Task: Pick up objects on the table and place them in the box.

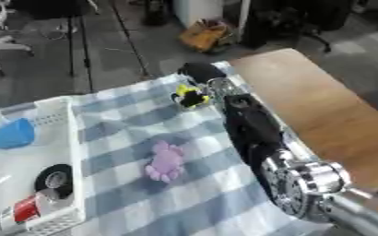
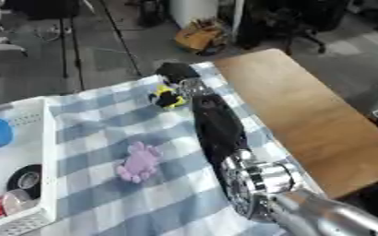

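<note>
A small yellow and black object [image 1: 191, 97] lies on the checked cloth at the far side of the table. My right hand [image 1: 199, 72] is a dark shape right over and just behind it, at the end of the black forearm [image 1: 253, 129] that reaches in from the lower right. The hand does not hold the object. A purple plush toy [image 1: 166, 161] lies in the middle of the cloth, left of the forearm. The white box [image 1: 67, 138] stands at the left with a blue object [image 1: 13, 133], a black roll [image 1: 55, 180] and a red item [image 1: 24, 210] inside. My left hand shows in neither view.
Bare wooden tabletop [image 1: 321, 106] runs along the right of the blue and white checked cloth [image 1: 136, 120]. Beyond the table's far edge is dark floor with a yellow bag [image 1: 202, 36] and stand legs.
</note>
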Robot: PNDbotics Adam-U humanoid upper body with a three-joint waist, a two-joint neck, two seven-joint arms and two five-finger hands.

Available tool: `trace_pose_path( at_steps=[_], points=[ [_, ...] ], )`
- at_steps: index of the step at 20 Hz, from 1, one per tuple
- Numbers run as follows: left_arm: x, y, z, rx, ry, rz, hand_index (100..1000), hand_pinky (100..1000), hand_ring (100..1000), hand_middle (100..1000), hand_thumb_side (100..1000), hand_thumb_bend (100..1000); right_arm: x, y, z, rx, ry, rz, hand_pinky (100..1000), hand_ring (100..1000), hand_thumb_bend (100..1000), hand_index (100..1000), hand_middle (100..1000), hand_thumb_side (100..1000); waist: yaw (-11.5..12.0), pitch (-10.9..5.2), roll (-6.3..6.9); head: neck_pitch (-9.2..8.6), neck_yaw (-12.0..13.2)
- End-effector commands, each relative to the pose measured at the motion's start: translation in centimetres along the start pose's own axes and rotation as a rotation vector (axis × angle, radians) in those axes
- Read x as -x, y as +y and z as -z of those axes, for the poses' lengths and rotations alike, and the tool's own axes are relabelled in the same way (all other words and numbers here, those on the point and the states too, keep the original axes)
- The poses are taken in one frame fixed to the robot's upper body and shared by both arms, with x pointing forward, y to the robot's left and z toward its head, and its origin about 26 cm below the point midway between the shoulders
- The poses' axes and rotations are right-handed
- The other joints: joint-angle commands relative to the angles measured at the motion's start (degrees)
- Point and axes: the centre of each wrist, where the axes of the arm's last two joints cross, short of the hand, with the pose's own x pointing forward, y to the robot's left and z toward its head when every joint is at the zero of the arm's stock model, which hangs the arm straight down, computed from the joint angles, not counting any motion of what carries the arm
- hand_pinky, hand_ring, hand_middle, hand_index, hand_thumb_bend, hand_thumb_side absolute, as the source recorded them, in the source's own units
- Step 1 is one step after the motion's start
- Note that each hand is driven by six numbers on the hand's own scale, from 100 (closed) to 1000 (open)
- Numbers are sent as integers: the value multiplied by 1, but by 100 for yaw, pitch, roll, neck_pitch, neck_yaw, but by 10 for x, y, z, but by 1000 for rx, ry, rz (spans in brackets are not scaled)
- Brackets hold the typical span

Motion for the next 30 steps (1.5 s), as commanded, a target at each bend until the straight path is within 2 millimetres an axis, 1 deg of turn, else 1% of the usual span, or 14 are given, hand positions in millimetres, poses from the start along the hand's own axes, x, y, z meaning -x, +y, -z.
trace_pose_path(
  at_steps=[1,6,11,14,17,20,21,24,25,27,30],
  points=[
    [-8,3,7,3,-39,15,704,506,637,692,905,394,18,-34,1,71,23,-20,911,913,385,946,911,635,48,67,17,-104,-12],
    [-8,1,6,9,-43,13,704,506,637,693,907,391,29,-46,-1,84,43,-22,906,910,384,945,906,638,135,172,47,-137,-26],
    [-7,0,6,17,-41,13,704,506,638,693,909,388,42,-50,-5,78,109,-31,907,915,401,948,912,650,93,216,72,-140,-26],
    [-7,0,5,17,-40,14,704,506,638,693,909,388,42,-50,-5,72,136,-31,907,914,401,948,911,650,74,217,81,-146,-25],
    [-7,0,6,17,-42,14,705,506,638,694,909,388,35,-42,-5,48,147,-20,907,913,386,949,910,693,37,208,105,-165,-24],
    [-7,-1,6,19,-45,11,705,506,638,694,909,388,28,-33,-6,19,134,-16,908,914,384,950,911,707,26,207,130,-175,-30],
    [-7,-1,6,19,-45,11,705,506,639,695,909,388,26,-31,-6,10,129,-17,914,919,386,952,914,731,28,210,137,-181,-32],
    [-7,-1,6,19,-46,9,706,506,639,695,909,387,24,-21,-7,-24,113,-18,914,919,384,953,915,754,37,220,153,-188,-37],
    [-7,-1,6,18,-47,9,706,506,639,695,909,386,23,-17,-8,-36,106,-16,914,920,394,954,917,799,40,227,163,-192,-39],
    [-7,-1,6,17,-48,9,706,507,639,695,909,386,21,-10,-8,-56,92,-13,915,922,405,955,920,815,42,234,181,-196,-41],
    [-7,-1,6,18,-49,8,706,507,639,695,910,385,20,-6,-8,-69,85,-17,922,927,422,958,924,832,44,242,197,-205,-49]
  ],
)
